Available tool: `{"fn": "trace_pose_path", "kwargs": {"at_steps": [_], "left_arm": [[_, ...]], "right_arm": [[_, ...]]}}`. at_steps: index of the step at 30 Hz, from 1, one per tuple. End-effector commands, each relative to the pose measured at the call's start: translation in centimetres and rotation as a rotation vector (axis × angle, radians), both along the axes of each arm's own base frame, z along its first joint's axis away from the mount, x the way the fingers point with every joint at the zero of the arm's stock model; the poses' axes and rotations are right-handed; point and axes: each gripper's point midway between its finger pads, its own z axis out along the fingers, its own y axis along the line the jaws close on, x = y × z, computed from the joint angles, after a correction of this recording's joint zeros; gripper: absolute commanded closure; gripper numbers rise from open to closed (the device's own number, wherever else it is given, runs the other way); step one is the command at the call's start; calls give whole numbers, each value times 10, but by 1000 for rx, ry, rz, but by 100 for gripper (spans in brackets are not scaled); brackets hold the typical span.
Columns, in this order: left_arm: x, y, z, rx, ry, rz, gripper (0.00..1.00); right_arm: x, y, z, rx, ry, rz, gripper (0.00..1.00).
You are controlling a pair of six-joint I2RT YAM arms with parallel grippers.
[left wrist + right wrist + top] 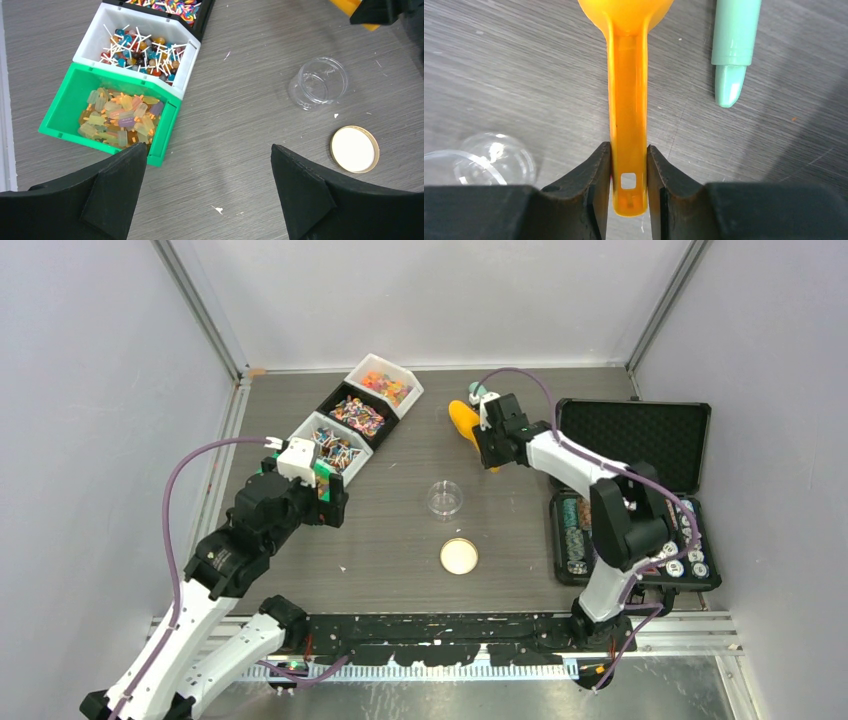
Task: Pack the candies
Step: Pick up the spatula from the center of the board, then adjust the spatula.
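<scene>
Three bins (415, 390) of candies (357, 415) stand in a slanted row at the far left of the table in the top view. The scoop (462, 418) lies to their right, well apart from them, its bowl towards the far edge and its handle running back under the right gripper (488, 445). The jar (444, 498) and its lid (459, 556) sit nearer the arms, between the two grippers. The left gripper (333, 502) hangs just beside the near end of the row, so it is the closer arm to the candies, while the right one has the tool.

Seen from the left wrist, a fourth, green bin (62, 105) holds pale wrapped candies, right beside a white bin of lollipops. The left fingers (115, 190) are spread wide with nothing between them.

At the right wrist, the fingers (596, 180) press on both sides of the scoop's handle near its tail end, pinching it. The handle's long axis runs straight out from the gripper, bowl farthest away. A teal pen (731, 45) lies parallel on its right and the jar sits low on the left. My guess is that the scoop must be lifted and carried bowl-first leftwards to a bin.
</scene>
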Motion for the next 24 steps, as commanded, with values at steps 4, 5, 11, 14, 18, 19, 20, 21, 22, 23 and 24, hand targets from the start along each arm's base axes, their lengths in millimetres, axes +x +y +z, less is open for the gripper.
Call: {"fn": "trace_pose_path", "kwargs": {"at_steps": [4, 5, 11, 14, 18, 19, 20, 21, 22, 23, 24], "left_arm": [[6, -2, 4, -3, -27, 1, 7], [7, -3, 4, -13, -23, 7, 7], [8, -21, 7, -160, 48, 28, 7], [9, -44, 9, -268, 118, -6, 9], [12, -78, 23, -418, 207, -70, 12], [15, -85, 31, -468, 219, -84, 13], [17, -92, 37, -514, 230, -96, 13], [21, -99, 42, -567, 248, -99, 13], [24, -104, 50, -638, 265, -101, 13], [28, -109, 57, -699, 270, -116, 15], [31, -114, 62, -762, 282, -129, 17]], "right_arm": [[-20, 24, 83, 243, -98, 34, 92], [-26, 27, 90, 279, -99, 40, 92], [-69, 66, 139, 622, -64, 124, 93], [-90, 78, 169, 805, -68, 137, 93], [-118, 89, 197, 1023, -49, 161, 93], [-124, 90, 205, 1071, -50, 174, 93], [-130, 92, 209, 1121, -39, 178, 93], [-139, 93, 212, 1182, -7, 174, 93], [-145, 95, 219, 1231, 1, 195, 93], [-152, 96, 225, 1282, 12, 212, 93], [-159, 97, 233, 1329, 20, 236, 93]]}}
